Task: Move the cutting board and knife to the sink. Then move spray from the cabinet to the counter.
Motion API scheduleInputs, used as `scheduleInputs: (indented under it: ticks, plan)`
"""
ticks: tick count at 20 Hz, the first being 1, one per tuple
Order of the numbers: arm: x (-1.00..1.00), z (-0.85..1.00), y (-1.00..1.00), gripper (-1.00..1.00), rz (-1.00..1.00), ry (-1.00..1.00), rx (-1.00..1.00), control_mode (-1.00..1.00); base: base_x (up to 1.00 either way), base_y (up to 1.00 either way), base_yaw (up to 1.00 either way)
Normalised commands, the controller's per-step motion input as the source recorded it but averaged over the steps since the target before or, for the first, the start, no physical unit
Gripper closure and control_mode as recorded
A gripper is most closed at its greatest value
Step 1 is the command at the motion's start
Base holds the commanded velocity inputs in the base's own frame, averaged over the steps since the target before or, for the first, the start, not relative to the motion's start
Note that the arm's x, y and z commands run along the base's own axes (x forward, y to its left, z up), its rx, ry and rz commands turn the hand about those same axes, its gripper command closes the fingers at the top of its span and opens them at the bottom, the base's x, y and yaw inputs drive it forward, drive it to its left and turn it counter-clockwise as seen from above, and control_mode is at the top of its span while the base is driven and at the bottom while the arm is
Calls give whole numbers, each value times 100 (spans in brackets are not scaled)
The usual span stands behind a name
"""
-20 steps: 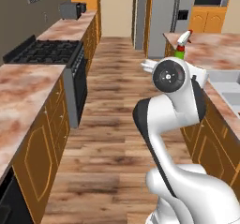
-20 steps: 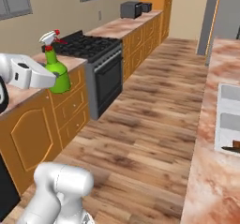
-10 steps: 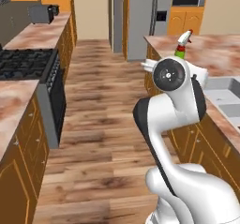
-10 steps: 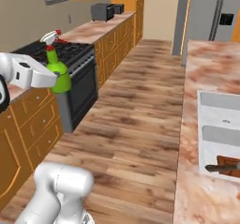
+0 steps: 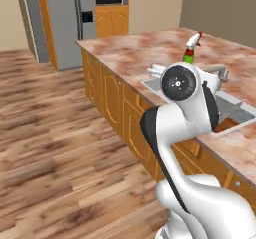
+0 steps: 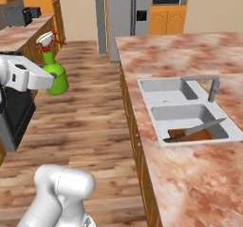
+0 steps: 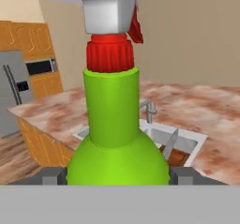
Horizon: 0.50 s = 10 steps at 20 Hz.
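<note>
Marbled counter [image 6: 190, 55] lay ahead; the hand [image 6: 50, 81] gripped the spray [image 6: 54, 71] wide around its belly — light, rigid, probably slick plastic.

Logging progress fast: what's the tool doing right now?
Tool: closed on the spray, carried upright, clear of the counter.

The counter [image 6: 190, 55] lies broad and bare toward its far end; its near stretch in front of the sink [image 6: 187, 108] is bare as well. The faucet [image 6: 209, 86] stands upright on the sink's right rim with its spout reaching over the basins — an obstacle above them; the near basin holds the cutting board [image 6: 192, 136] and the knife [image 6: 197, 128], the far one is free; the wooden floor [image 6: 90, 126] beside the counter is unobstructed.
</note>
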Motion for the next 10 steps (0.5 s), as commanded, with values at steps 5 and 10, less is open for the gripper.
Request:
scheduleInputs:
  ticks: [5,10]
  plan:
    - [0,0,0,100,0,0,0,100,-31,0,-85]
    - [0,0,0,100,0,0,0,100,-28,0,-81]
